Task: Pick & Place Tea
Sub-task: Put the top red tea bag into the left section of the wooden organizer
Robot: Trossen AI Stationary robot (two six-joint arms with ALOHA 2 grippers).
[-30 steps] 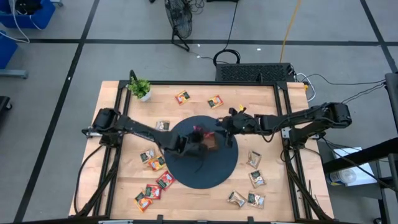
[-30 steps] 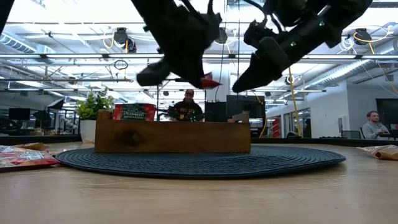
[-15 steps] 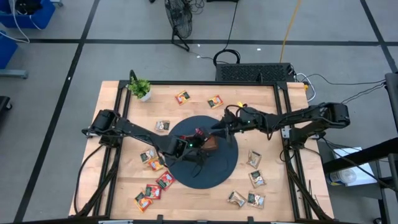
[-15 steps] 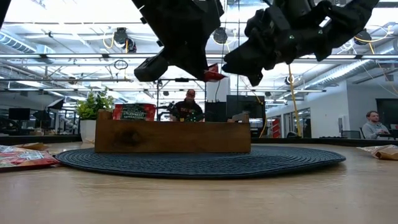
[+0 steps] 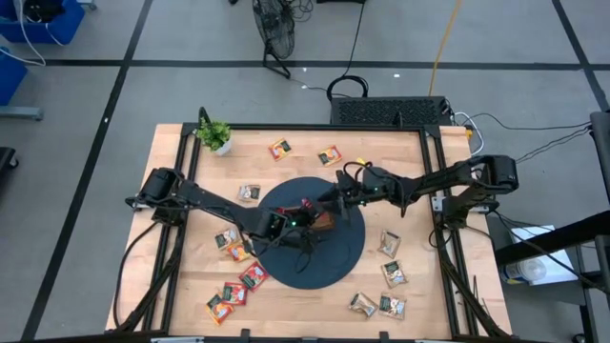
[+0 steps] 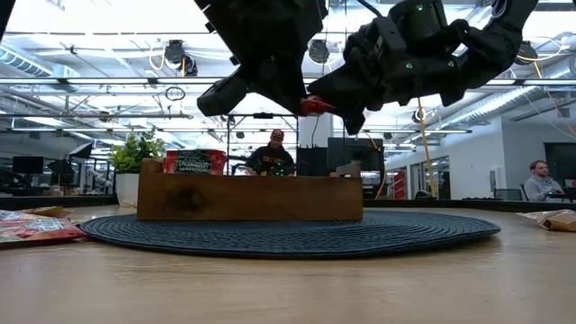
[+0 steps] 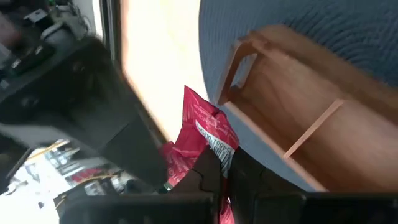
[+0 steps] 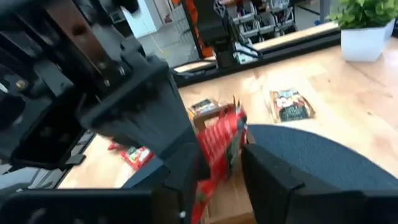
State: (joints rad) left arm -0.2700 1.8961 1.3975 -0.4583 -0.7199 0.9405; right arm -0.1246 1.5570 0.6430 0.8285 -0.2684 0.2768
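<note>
My left gripper [image 5: 297,216] is shut on a red tea sachet [image 7: 208,134] and holds it in the air above the brown wooden tray [image 6: 252,198], which stands on the round dark mat [image 5: 315,257]. My right gripper [image 8: 217,174] reaches in level from the table's right. It is open, with one finger on each side of the same red sachet [image 8: 221,146]. In the low view the sachet [image 6: 315,105] shows between the two dark grippers. Another red sachet [image 6: 194,162] stands in the tray's left compartment. My left gripper pinches one end of the red sachet [image 7: 216,154] between its two fingers, slanting down from the table's left. The rest of the sachet sticks out past the fingertips, clear of the tray. My right gripper has its fingers [image 8: 264,171] around the sachet's free end; I cannot tell whether they touch it.
Loose sachets lie on the wood around the mat, at the far side [image 5: 279,148], near left [image 5: 233,246] and near right [image 5: 389,243]. A small potted plant [image 5: 215,135] stands at the far left corner. People sit in the room beyond the table [image 6: 273,153].
My right gripper has moved toward the table's left and a little up, and has tipped from slanting down to nearly level. Its fingers now stand around the red sachet held by my left gripper. The sachet has stayed above the tray.
</note>
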